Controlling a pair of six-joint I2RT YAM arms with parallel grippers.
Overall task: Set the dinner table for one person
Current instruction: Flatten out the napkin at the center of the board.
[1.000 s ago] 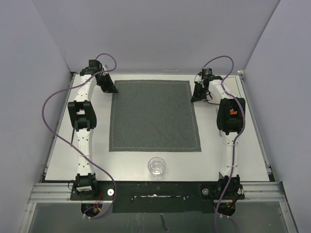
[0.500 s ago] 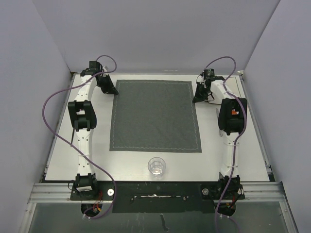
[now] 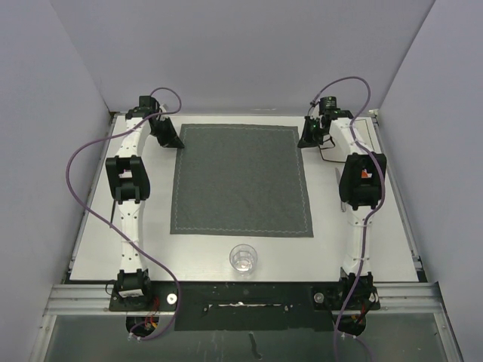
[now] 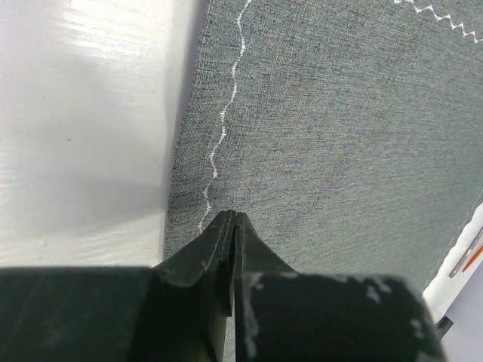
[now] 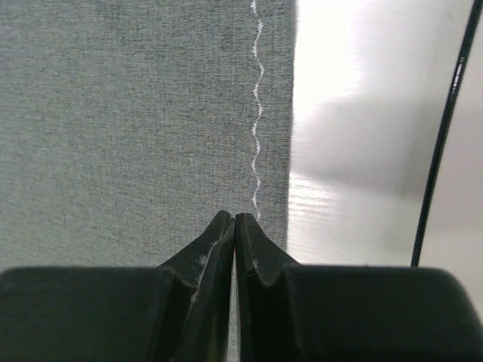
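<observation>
Pale grey walls (image 3: 241,53) box in the white dinner table (image 3: 392,249), which spreads out beneath everything here. A dark grey placemat (image 3: 240,177) lies flat in the middle, with a clear glass (image 3: 243,258) standing just off its near edge. Left claw (image 4: 235,217): fingers pressed tight together, tips down at the placemat's far-left edge, right by the white zigzag stitching (image 4: 219,143). Right claw (image 5: 234,219): squeezed together too, tips at the far-right edge. Whether either one nips the cloth, I can't tell.
</observation>
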